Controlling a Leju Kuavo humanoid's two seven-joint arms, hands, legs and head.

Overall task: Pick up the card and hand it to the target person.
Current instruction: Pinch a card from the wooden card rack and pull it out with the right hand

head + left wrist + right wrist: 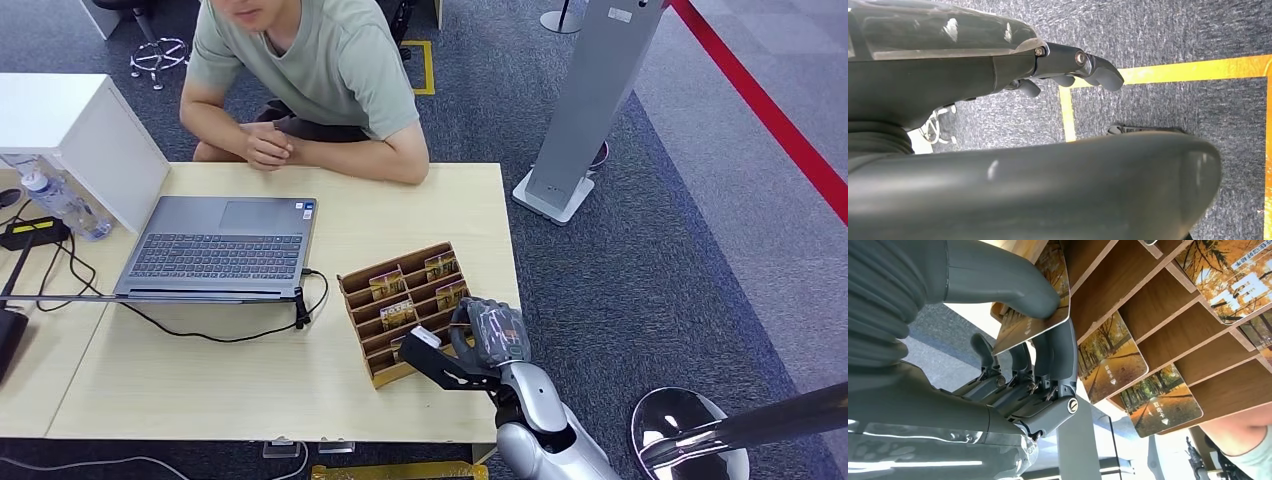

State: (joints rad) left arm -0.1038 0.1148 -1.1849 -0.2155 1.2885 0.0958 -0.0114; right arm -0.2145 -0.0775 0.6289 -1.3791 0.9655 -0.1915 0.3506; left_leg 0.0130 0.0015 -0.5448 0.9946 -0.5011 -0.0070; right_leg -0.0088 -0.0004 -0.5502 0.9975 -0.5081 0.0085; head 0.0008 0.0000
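A wooden card rack (392,376) stands on the table's right part and holds several autumn-picture cards (387,283). My right hand (490,333) is at the rack's near right corner. In the right wrist view this hand (1043,365) pinches one card (1035,322) between the thumb (1013,290) and the darker fingers, close against the rack's (1158,300) front rows; other cards (1110,357) sit in slots beside it. The target person (320,60) sits at the far side with forearms on the table. My left hand (1068,62) hangs over the carpet, fingers extended, holding nothing.
An open laptop (220,245) with a black cable (230,335) lies left of the rack. A water bottle (60,200) and a white box (70,120) stand at the far left. A grey stand (590,110) rises right of the table.
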